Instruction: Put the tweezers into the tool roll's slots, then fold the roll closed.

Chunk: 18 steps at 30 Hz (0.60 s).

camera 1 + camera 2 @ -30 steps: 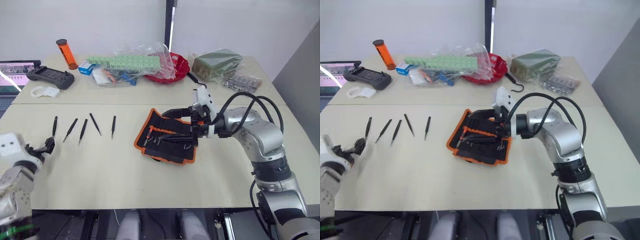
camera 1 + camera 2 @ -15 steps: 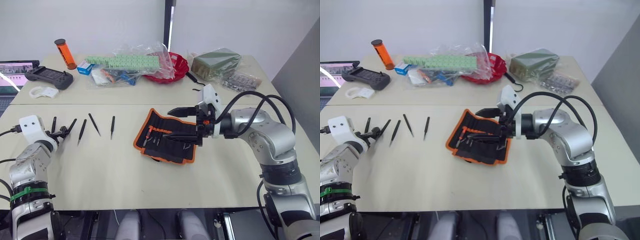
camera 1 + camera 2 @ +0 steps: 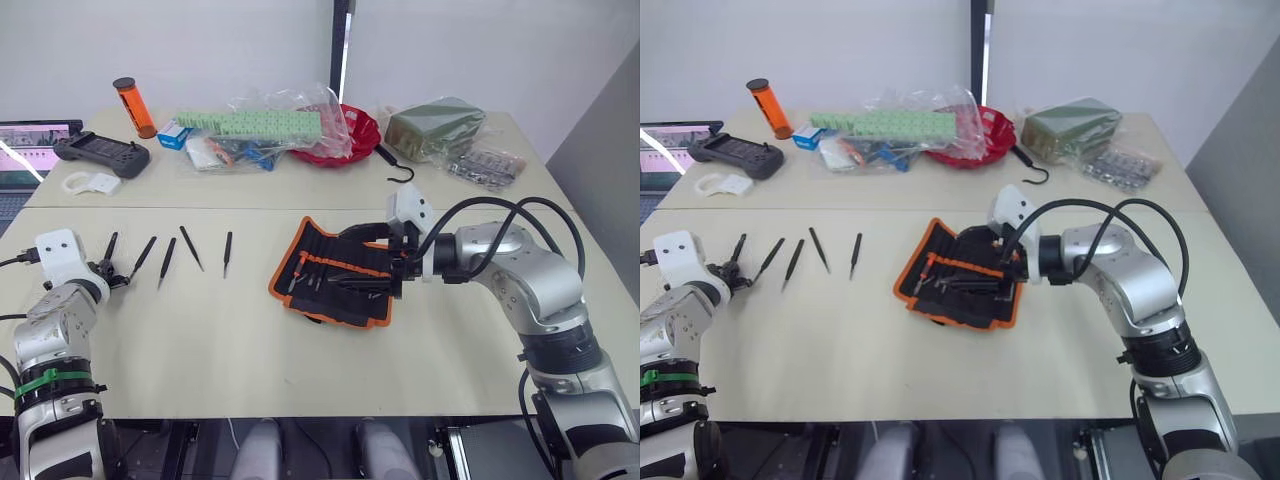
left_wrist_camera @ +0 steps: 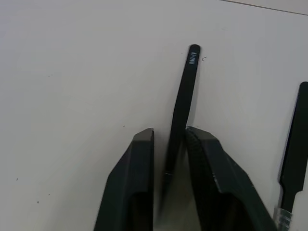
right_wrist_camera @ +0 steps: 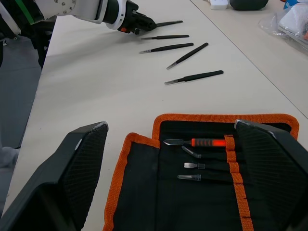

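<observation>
We are at the 1st pickup; our left gripper (image 4: pixel 169 166) fingers straddle the tweezers (image 4: pixel 182 103) nearest the surface's left edge, not yet clamped; our right gripper (image 5: pixel 168 159) hovers wide open, empty, over the tool roll (image 3: pixel 335 282); next, close and lift.

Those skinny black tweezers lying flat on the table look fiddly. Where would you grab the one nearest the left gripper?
Probably across its slim shank, coming down from above. That tweezer lies flat on the table, so only its two long sides offer purchase. The left gripper already has its jaws straddling it, one on each side.
</observation>
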### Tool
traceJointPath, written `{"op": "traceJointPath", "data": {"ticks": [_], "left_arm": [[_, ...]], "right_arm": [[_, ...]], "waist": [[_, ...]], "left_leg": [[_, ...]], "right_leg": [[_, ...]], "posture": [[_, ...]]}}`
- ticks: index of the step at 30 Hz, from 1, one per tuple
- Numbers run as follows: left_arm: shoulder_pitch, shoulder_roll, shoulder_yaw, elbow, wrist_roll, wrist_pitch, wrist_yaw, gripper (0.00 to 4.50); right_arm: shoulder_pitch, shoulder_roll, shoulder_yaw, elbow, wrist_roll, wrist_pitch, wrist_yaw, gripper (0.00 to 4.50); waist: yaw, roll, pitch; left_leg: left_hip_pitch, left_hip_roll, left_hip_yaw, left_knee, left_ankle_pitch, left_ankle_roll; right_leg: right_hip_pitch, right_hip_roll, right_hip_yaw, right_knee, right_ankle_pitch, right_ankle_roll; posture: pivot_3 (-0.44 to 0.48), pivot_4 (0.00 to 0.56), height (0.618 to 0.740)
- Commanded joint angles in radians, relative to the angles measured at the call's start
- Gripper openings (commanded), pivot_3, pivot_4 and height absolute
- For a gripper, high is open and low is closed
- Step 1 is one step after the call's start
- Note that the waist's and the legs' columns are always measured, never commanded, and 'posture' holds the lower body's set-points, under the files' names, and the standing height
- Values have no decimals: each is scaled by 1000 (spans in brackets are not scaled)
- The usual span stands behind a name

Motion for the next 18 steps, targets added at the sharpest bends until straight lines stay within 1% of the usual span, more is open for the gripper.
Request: {"op": "traceJointPath", "data": {"ticks": [1, 7, 11, 14, 18], "left_arm": [[-22, -11, 23, 8, -16, 5, 8, 17], [-7, -17, 52, -48, -14, -28, 17, 17], [17, -9, 75, -125, -17, -62, 10, 17], [38, -3, 77, -200, -17, -55, 2, 17], [69, 21, 25, -316, -2, -53, -65, 17]], "right_arm": [[-5, 3, -5, -12, -4, -27, 0, 4500], [1, 5, 4, -6, -14, -36, 2, 4500], [-3, -5, -10, 15, -16, -49, 15, 4500], [-8, -16, -18, 38, -24, -68, 25, 4500], [-11, -32, -30, 67, -38, -101, 36, 4500]], "waist": [[2, 0, 0], [2, 0, 0], [0, 0, 0], [1, 0, 0], [1, 0, 0]], "left_leg": [[0, 0, 0, 0, 0, 0], [0, 0, 0, 1, 0, 0], [0, 0, 0, 1, 0, 0], [0, 0, 0, 1, 0, 0], [0, 0, 0, 1, 0, 0]], "right_leg": [[0, 0, 0, 0, 0, 0], [0, 0, 0, 1, 0, 0], [0, 0, 0, 1, 0, 0], [0, 0, 0, 1, 0, 0], [0, 0, 0, 0, 0, 0]], "posture": [[0, 150, 740], [0, 150, 740], [0, 150, 740], [0, 150, 740], [0, 150, 740]]}}
